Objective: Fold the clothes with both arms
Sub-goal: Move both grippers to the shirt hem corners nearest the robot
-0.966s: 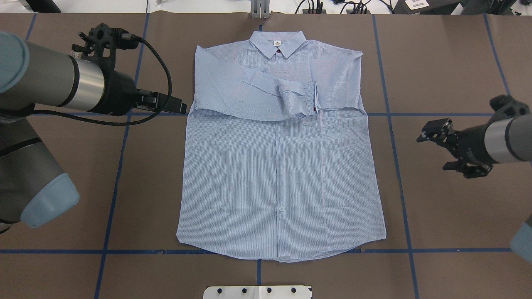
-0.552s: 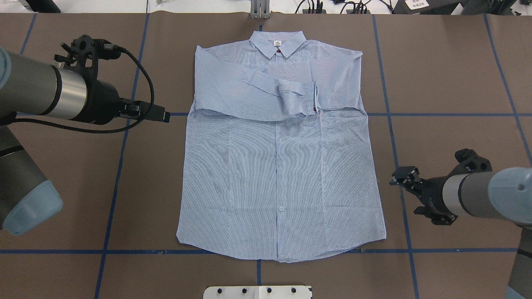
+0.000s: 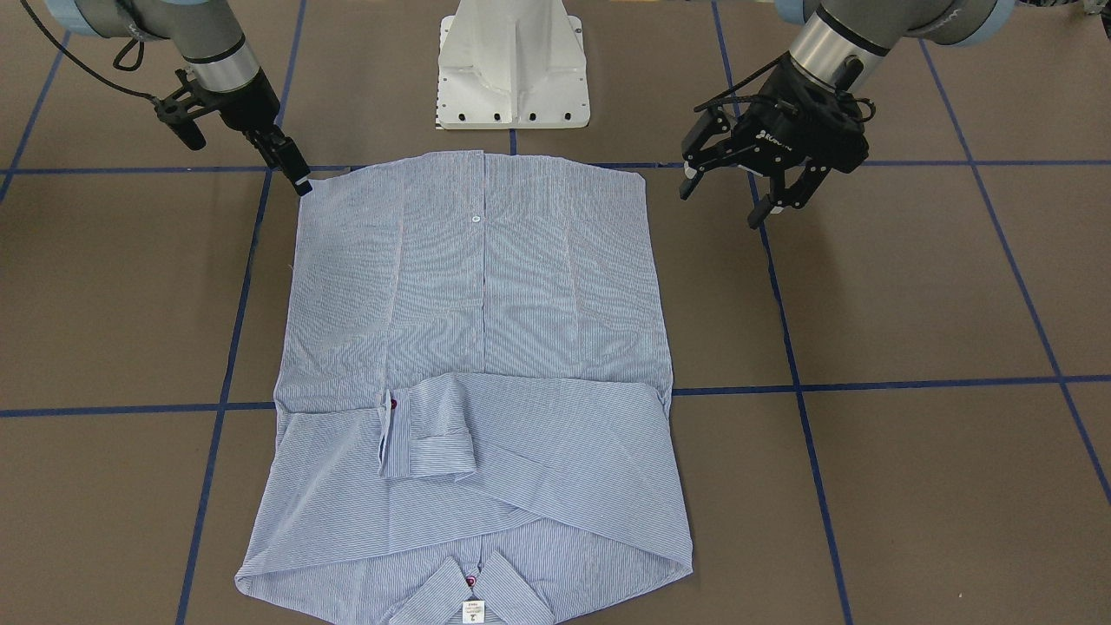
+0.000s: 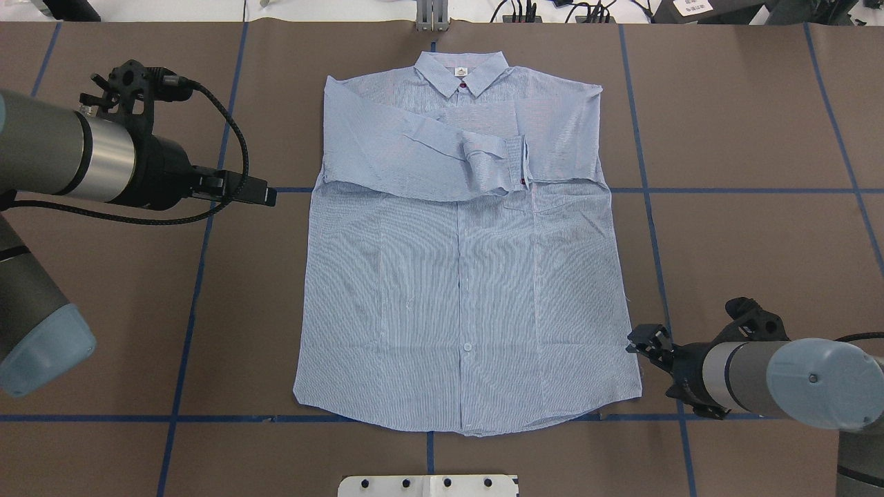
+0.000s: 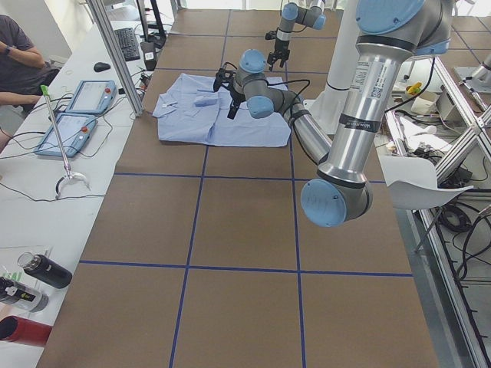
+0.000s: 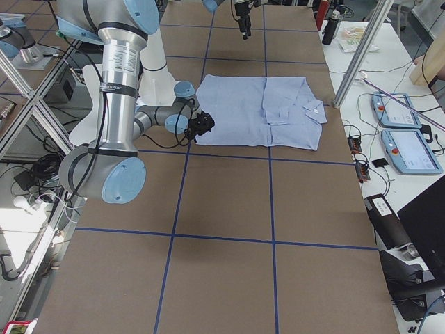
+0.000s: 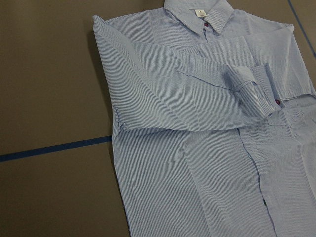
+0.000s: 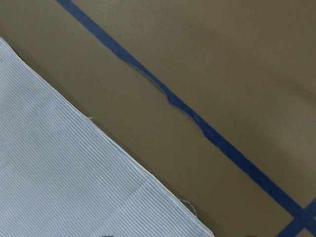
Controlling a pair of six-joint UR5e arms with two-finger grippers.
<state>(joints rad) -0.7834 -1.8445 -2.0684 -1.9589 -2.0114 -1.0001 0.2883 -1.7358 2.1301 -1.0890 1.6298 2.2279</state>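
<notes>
1. The shirt lies flat and face up on the brown table. Its collar is at the end away from the robot, and both sleeves are folded across the chest with one cuff on top.
2. The left gripper hangs above the table with its fingers spread wide and nothing between them. The shirt lies off to the inner side of these jaws, clear of the fingertips. The left wrist camera looks down on the collar and the folded sleeves.
3. The right gripper is down close to the table, its jaws parted and empty. The shirt's hem corner sits right at the tip of one finger, and the other finger is over bare table. I cannot tell whether that fingertip touches the cloth.
4. In the right wrist view a blue tape line runs just outside that corner.
5. The white pedestal base stands behind the hem, between the two grippers.
</notes>
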